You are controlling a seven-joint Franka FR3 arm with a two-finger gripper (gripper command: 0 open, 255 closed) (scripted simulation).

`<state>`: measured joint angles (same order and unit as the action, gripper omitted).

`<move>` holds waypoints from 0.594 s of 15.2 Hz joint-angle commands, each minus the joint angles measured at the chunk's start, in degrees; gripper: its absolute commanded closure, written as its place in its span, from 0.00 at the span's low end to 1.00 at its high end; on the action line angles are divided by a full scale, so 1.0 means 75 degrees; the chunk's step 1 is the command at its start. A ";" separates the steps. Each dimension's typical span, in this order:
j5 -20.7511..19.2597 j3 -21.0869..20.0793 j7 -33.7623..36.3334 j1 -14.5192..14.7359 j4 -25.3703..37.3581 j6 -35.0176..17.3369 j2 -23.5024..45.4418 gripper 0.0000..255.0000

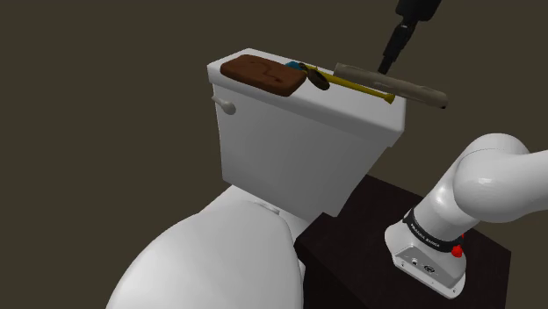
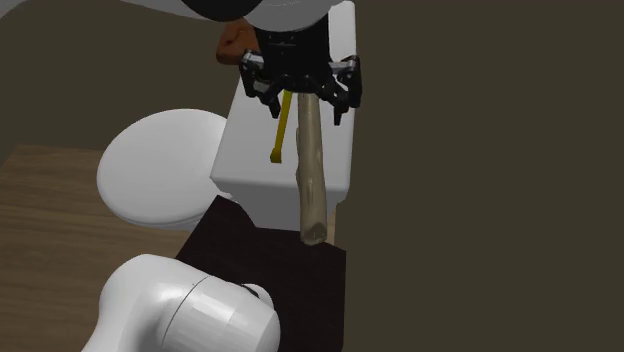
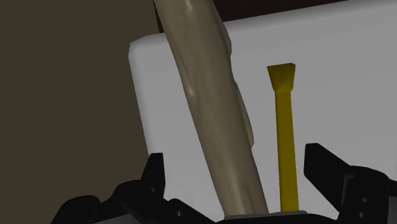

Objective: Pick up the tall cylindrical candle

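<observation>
The black tool hangs over a white toilet tank lid, its fingers spread wide on either side of the long tan candle without gripping it. The candle lies along the lid, one end overhanging, just beside a yellow stick and near a brown slab.

The shoulder view sits close beside the stand, which lies at its 5 o'clock, and faces down on the toilet tank. The second exterior view looks down, seemingly from behind the arm at 7 o'clock. The wrist view looks closely along the claw. All share the tank's lid.
</observation>
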<state>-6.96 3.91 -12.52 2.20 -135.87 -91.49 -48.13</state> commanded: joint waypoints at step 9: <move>-0.0100 0.0047 -0.0017 -0.0008 -0.0739 -0.0625 -0.0168 1.00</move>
<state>-7.71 4.26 -12.67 2.14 -141.31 -96.09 -49.42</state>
